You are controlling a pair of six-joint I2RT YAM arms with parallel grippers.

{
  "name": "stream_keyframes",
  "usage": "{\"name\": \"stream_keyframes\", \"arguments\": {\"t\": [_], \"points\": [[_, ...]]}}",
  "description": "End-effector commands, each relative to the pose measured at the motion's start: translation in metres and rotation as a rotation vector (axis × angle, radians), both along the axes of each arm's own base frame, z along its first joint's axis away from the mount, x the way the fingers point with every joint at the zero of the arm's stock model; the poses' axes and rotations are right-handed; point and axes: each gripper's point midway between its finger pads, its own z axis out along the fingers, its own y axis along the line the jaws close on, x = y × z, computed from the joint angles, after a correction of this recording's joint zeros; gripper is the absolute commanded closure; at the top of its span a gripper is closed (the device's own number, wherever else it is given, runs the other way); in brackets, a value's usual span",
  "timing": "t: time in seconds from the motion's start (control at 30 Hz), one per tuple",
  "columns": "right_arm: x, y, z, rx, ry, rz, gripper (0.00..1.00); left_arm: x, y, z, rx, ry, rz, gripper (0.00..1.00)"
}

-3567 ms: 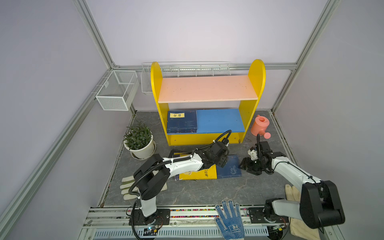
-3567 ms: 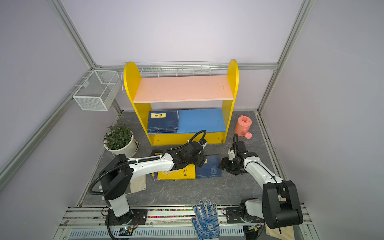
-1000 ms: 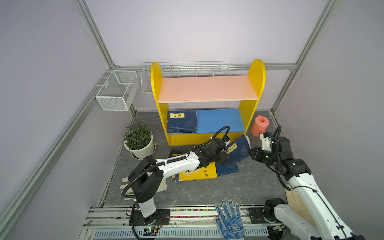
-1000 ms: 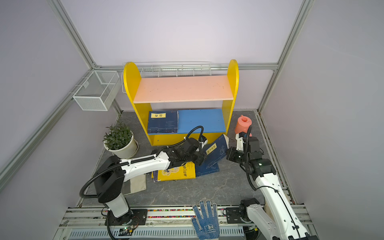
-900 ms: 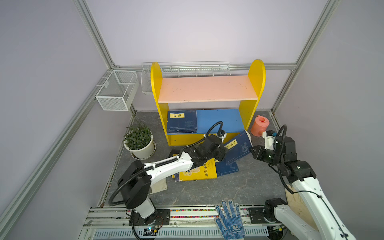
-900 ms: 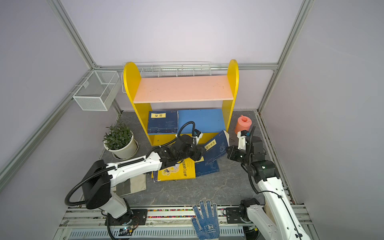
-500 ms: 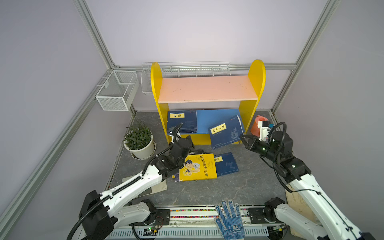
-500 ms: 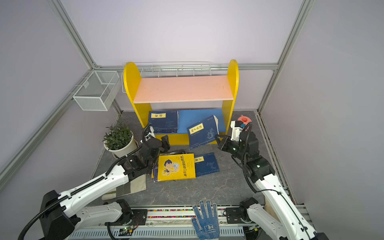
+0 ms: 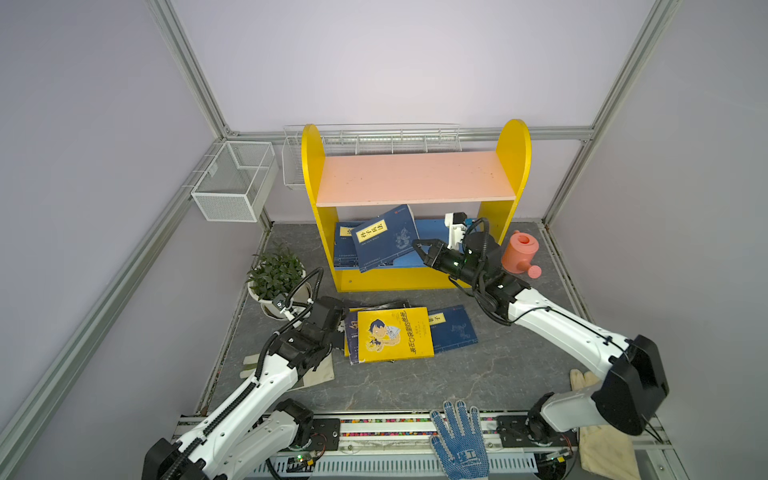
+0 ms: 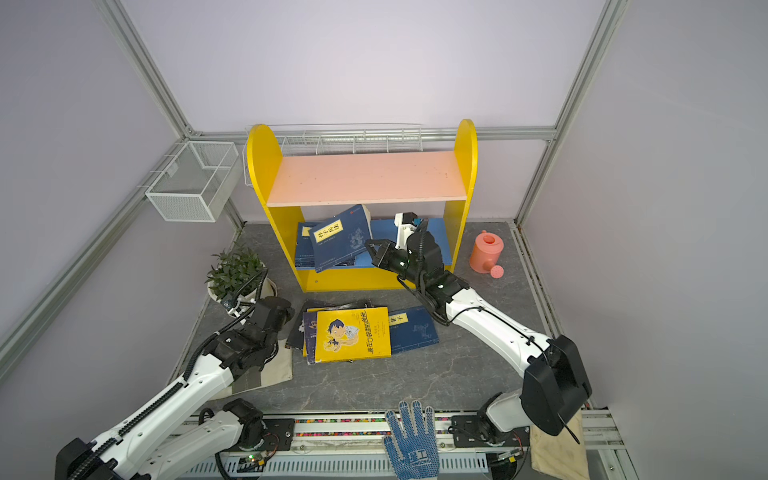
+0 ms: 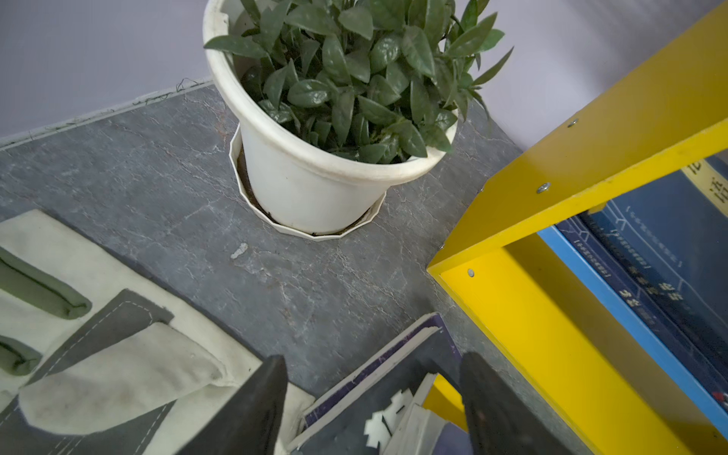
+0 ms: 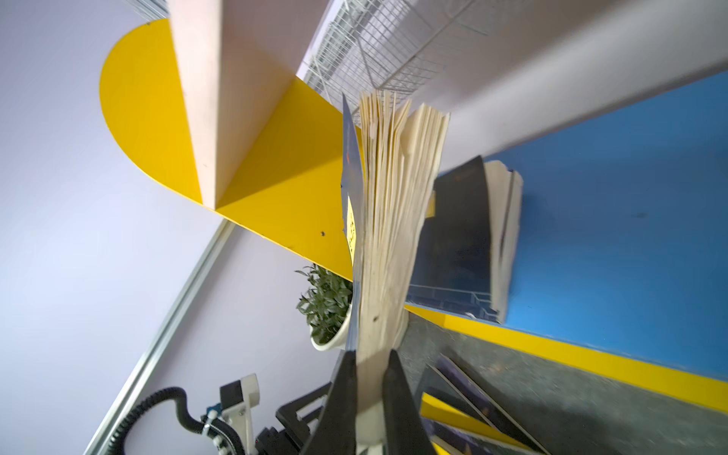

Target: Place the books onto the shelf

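The right gripper [image 9: 417,246] pinches a tilted blue book [image 9: 384,241] in the shelf [image 9: 514,166] at 12 o'clock and, I think, must lay it flat next; the left gripper [image 11: 370,364] hangs open, empty.

white arms [image 9: 557,328], black joints [image 9: 631,382]

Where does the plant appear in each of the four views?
In a top view: plant at left, beside the shelf.
In a top view: plant left of the shelf.
Left wrist: plant large and close, next to the shelf.
Right wrist: plant small, just beside the held book.
Shared landmark: the shelf's yellow side panel nearest the plant.
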Motion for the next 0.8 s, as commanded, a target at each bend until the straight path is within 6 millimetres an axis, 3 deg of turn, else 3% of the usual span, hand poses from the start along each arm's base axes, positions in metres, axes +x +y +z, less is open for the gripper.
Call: {"name": "stream_keyframes", "arguments": {"t": [0.0,0.4,0.57,0.77], "points": [[0.014,0.013,0.041,0.144,-0.077,-0.017,0.94,-0.007,0.008,-0.001,-0.012,0.012,0.041,0.3],[0.064,0.06,-0.005,0.209,0.012,-0.002,0.92,-0.007,0.005,-0.004,-0.008,0.025,0.016,0.3],[0.072,0.075,-0.024,0.25,0.081,0.029,0.92,-0.001,0.0,-0.004,0.0,0.028,-0.003,0.3],[0.065,0.08,-0.042,0.241,0.149,0.059,0.92,-0.003,0.001,-0.006,0.012,0.036,-0.01,0.3]]}}
